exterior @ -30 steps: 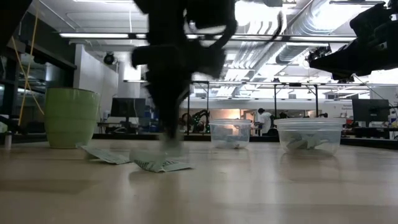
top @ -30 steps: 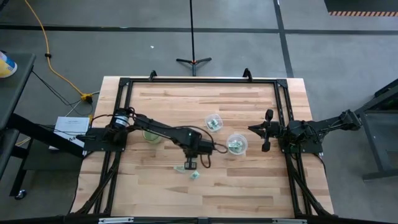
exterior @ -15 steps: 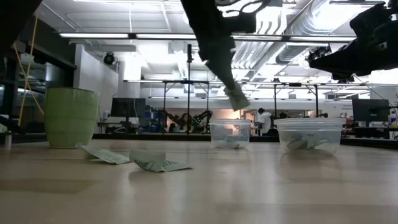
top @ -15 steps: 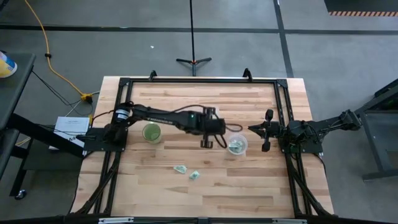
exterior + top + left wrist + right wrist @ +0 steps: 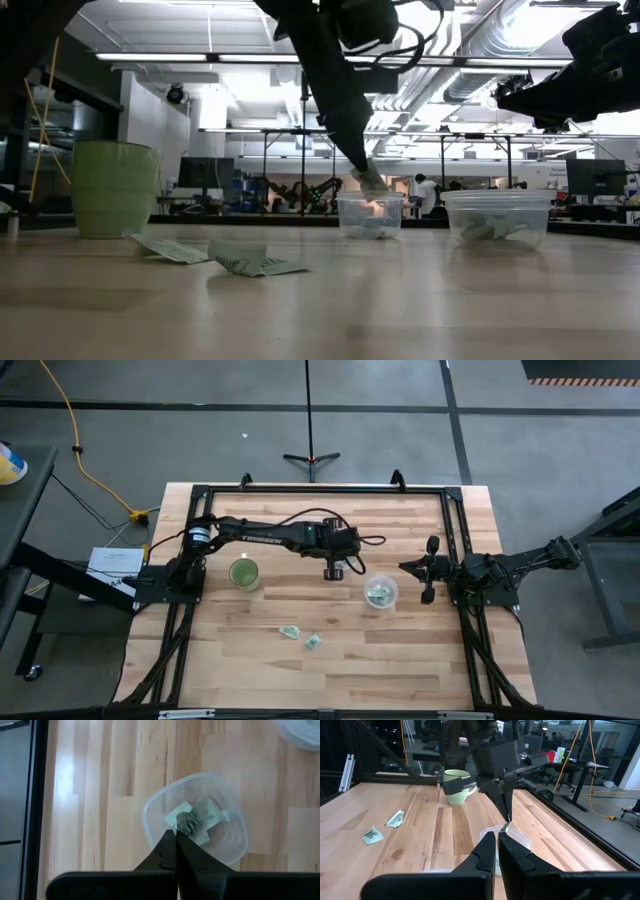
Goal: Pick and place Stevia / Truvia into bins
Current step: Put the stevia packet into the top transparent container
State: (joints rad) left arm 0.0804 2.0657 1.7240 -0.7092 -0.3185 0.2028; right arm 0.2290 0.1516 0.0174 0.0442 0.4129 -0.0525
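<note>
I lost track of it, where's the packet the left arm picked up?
The packet is pinched in the left gripper, directly above the farther clear cup, left of the other clear cup.

Two clear round bins with whitish rims stand upright mid-table: the far bin [image 5: 195, 820] holds crinkled green-and-white packets, and the near bin [image 5: 380, 591] also holds several. One packet [image 5: 187, 822] is pinched in the left pincer [image 5: 176, 834] just over the far bin, and two loose packets [image 5: 300, 636] lie flat nearer the front edge.
</note>
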